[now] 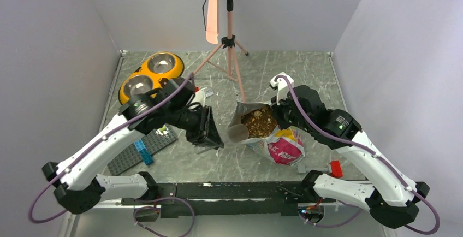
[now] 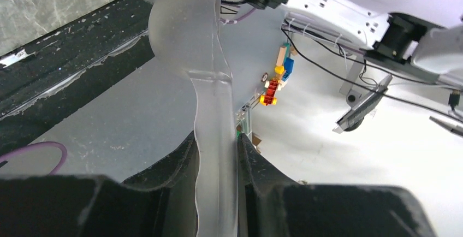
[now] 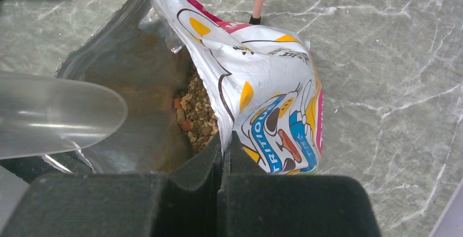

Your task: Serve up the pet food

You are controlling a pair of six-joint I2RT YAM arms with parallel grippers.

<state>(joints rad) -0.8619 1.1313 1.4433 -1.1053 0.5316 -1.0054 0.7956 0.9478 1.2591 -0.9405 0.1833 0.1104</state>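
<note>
The pet food (image 1: 259, 121) is a heap of brown kibble inside an open cartoon-printed bag (image 1: 284, 148) lying mid-table. It also shows in the right wrist view (image 3: 199, 111). My right gripper (image 3: 225, 138) is shut on the bag's (image 3: 273, 111) right rim and holds the mouth open; in the top view this gripper (image 1: 278, 114) is at the bag's far right edge. My left gripper (image 2: 217, 136) is shut on the handle of a clear plastic scoop (image 2: 191, 24). In the top view this gripper (image 1: 214, 136) holds the scoop's cup (image 1: 237, 133) at the bag's left opening. The cup (image 3: 54, 114) looks empty.
A yellow double dish with steel bowls (image 1: 150, 76) stands at the far left. A pink tripod (image 1: 229, 46) stands behind the bag. A grey studded baseplate (image 1: 143, 149) with a blue brick lies near left. A small red object (image 1: 335, 168) lies near right.
</note>
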